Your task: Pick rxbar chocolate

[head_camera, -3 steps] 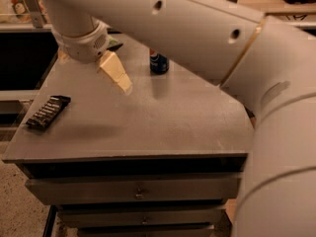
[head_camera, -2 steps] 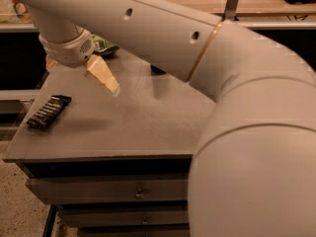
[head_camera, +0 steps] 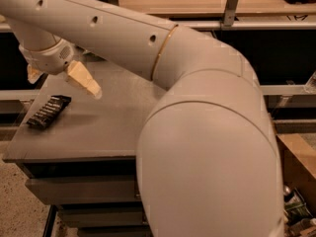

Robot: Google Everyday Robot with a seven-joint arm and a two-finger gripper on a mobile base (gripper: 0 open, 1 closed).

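Note:
The rxbar chocolate [head_camera: 49,111], a flat black bar with white lettering, lies on the left part of the grey table top [head_camera: 98,127], near its left edge. My gripper [head_camera: 63,85] hangs from the white wrist just above and behind the bar, not touching it. Its two cream fingers are spread apart: one finger [head_camera: 85,81] points down to the right of the bar, the other [head_camera: 33,73] shows at the table's left edge. Nothing is between them.
My large white arm [head_camera: 207,147] crosses the view from top left to bottom right and hides the back and right of the table. Drawers [head_camera: 79,191] sit under the table top. A shelf rail [head_camera: 286,89] runs at the right.
The arm has swung left and nearer the camera. The gripper has moved left to above the bar. The blue can at the back is now hidden behind the arm.

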